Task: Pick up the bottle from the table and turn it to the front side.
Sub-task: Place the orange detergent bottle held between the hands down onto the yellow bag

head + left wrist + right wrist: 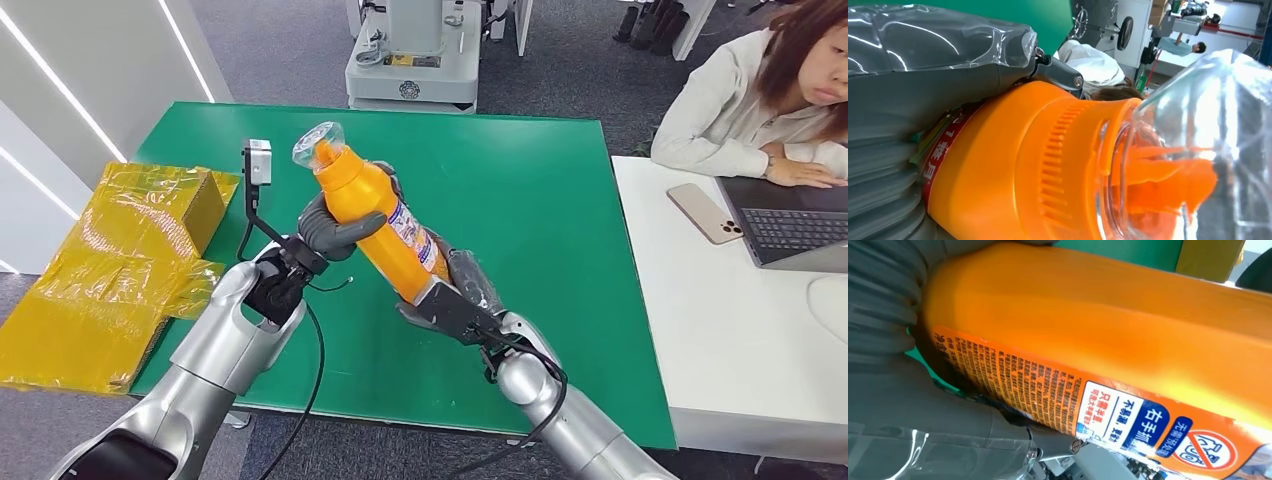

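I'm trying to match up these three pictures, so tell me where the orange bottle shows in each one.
Head view: the orange bottle is centre frame, tilted above the green table, held by the left hand near its neck and the right hand at its base.
Left wrist view: its neck and clear cap fill the middle and right.
Right wrist view: its body and printed label run across the frame.
Shared landmark: the green table.

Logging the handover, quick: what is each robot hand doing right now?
Left robot hand: grips the orange bottle near its top.
Right robot hand: holds the same bottle at its base.
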Controlling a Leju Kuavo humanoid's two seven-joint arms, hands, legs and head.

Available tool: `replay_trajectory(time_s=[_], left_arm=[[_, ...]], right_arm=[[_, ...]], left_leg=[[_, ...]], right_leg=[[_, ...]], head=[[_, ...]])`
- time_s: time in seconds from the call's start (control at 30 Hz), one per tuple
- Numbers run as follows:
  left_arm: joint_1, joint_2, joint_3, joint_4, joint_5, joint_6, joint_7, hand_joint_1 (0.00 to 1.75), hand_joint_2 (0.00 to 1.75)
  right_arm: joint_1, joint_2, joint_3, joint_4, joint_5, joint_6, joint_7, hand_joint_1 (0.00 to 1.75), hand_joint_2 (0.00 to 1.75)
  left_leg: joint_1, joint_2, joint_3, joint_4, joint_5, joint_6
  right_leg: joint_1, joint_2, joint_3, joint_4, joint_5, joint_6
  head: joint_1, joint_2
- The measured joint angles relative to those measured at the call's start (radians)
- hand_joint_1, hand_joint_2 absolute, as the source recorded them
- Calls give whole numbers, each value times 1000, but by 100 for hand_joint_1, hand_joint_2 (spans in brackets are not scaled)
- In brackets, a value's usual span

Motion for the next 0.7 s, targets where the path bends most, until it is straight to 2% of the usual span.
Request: replay_trajectory(time_s=[0.03, 0.13, 0.23, 0.53, 0.7], left_arm=[[0, 2, -5, 0, 0, -2, -4, 175, 175], [0, 5, -21, -6, -23, -4, -26, 175, 175], [-4, 8, -31, -12, -133, 22, -79, 175, 175], [-58, 74, -25, 5, -685, 239, -236, 175, 175], [-100, 135, -4, 35, -1121, 407, -324, 175, 175]], right_arm=[[7, -3, -1, -8, 0, -5, -2, 0, 175], [32, -14, -6, -33, -2, -14, -6, 0, 175], [66, -30, -22, -64, -11, -18, -4, 0, 175], [203, -103, -111, -217, -24, -11, -17, 0, 175], [278, -154, -152, -315, -50, 19, -63, 0, 175]], left_leg=[[0, 0, 0, 0, 0, 0], [0, 0, 0, 0, 0, 0], [0, -1, -1, 0, 0, 0], [1, -1, -1, 0, 0, 0], [1, 0, -1, -1, 0, 0]], right_leg=[[0, 0, 0, 0, 0, 0], [0, 0, 0, 0, 0, 0], [0, -1, 0, 0, 0, 0], [0, -1, 0, 0, 0, 0], [0, 0, -1, 0, 0, 0]], head=[[0, 0], [0, 0], [0, 0], [0, 0], [0, 0]])
